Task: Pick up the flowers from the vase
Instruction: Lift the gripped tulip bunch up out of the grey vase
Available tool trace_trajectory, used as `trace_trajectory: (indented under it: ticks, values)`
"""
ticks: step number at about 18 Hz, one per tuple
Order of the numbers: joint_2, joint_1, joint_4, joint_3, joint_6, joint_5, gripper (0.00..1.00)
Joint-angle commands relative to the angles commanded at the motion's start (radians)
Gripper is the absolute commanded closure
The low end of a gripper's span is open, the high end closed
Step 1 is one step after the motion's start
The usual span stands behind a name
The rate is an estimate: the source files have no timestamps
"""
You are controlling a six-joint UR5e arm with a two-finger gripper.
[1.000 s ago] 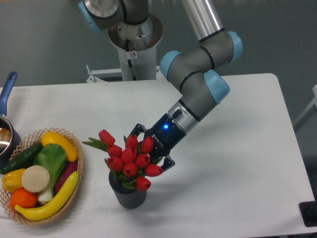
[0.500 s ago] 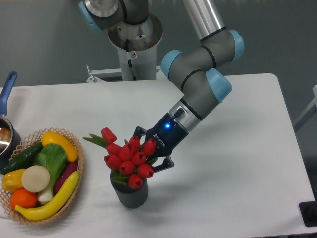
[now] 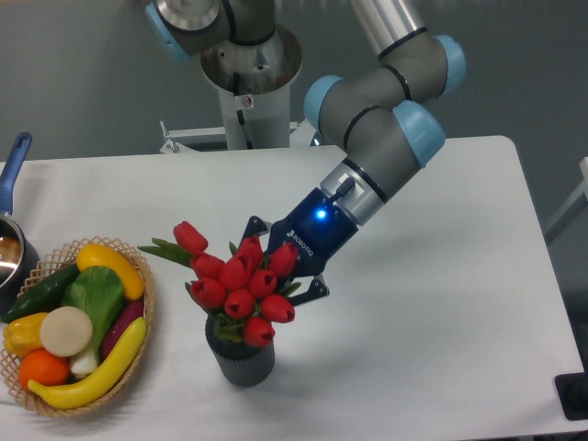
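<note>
You had one fixed camera only, so no second view shared the scene. It sat high at the front of the worktop (image 3: 441,276), looking down and back toward the arm's base column (image 3: 246,101) and the grey wall. Medium range: nearly the whole worktop fitted, the wicker basket (image 3: 138,367) cut slightly at the left edge, the arm's upper links cropped at top.

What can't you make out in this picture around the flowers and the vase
- Gripper fingers: hidden behind the flowers, so the grip cannot be confirmed.
- Stems inside the vase: covered by buds and the vase wall.
- Pot at left: cut off by the frame edge.
</note>
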Motion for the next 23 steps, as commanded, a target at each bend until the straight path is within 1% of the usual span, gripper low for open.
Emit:
trace_trajectory:
  ticks: [3,6,10,13,14,15,16,18,19,21,23]
  values:
    - [0.044,0.014,0.000,0.000,-0.076,0.005,0.62]
    - [0.086,0.031,-0.002,0.014,-0.138,0.005,0.62]
    - [0.126,0.041,-0.005,0.023,-0.198,0.009,0.62]
    - [0.157,0.077,-0.005,0.032,-0.219,0.006,0.62]
    - [0.160,0.083,-0.006,0.046,-0.236,0.006,0.62]
    - [0.161,0.092,-0.006,0.054,-0.247,0.009,0.62]
    - [0.161,0.125,-0.006,0.063,-0.252,0.003,0.62]
    - [0.157,0.164,-0.005,0.077,-0.249,0.005,0.62]
    - [0.148,0.204,-0.005,0.086,-0.239,0.005,0.62]
    - [0.102,0.238,0.000,0.110,-0.235,0.005,0.62]
    - [0.065,0.282,0.002,0.132,-0.198,0.005,0.62]
